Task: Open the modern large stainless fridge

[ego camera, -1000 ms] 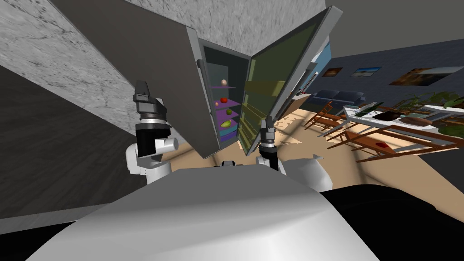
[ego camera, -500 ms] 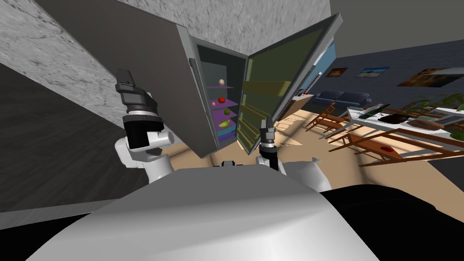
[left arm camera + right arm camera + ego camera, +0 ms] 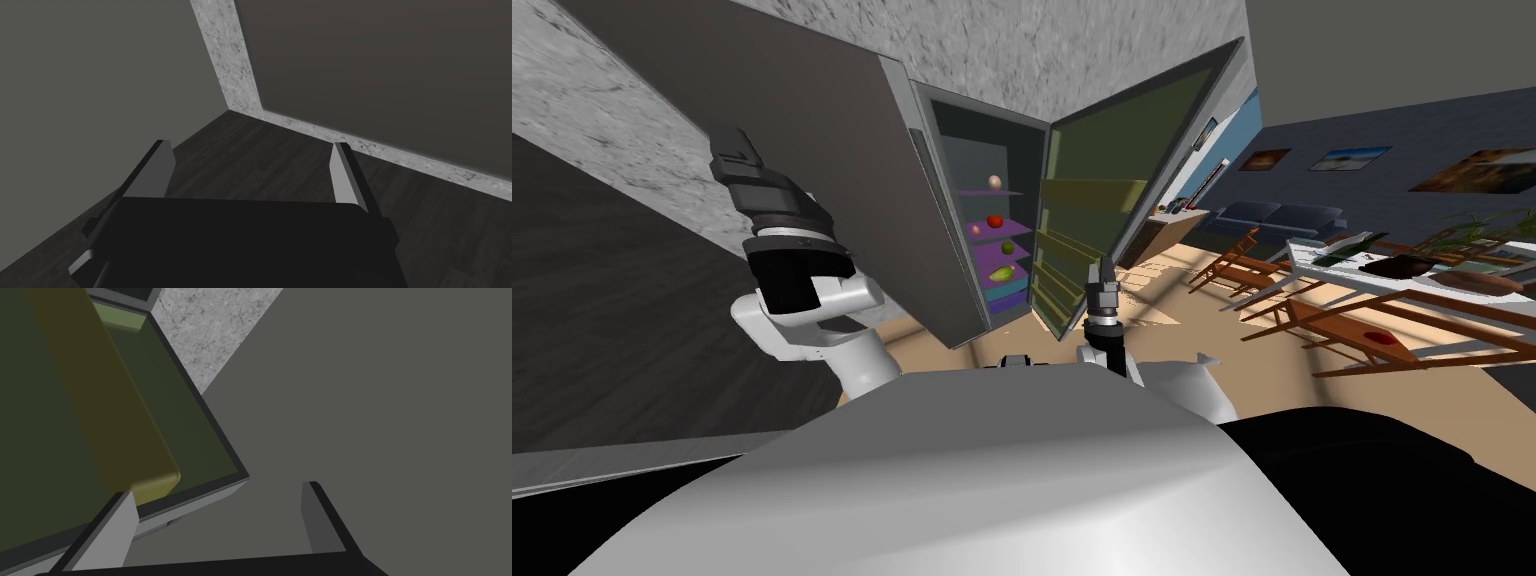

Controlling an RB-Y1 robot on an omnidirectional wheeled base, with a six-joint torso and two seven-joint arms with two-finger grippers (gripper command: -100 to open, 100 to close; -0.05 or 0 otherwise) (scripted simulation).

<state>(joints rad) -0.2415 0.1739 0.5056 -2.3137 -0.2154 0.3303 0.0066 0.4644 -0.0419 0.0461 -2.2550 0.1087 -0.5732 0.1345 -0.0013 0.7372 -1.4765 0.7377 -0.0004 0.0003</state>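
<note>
The fridge stands ahead with its grey left door closed. Its right door is swung wide open, olive-green lining and door bins facing me. Inside, purple shelves hold a few fruits. My right gripper hangs open by the lower edge of the open door. The right wrist view has that door's inner side beside the open right gripper, nothing between its fingers. My left gripper is raised left of the fridge, and the left wrist view shows the left gripper open and holding nothing.
A dark wall runs along my left, and a marbled grey wall backs the fridge. To the right are a dining table with wooden chairs and a sofa farther back.
My left arm has swung outward to the left and risen. My head view has shifted a little, so the fridge sits further left. The right gripper stays by the open door.
</note>
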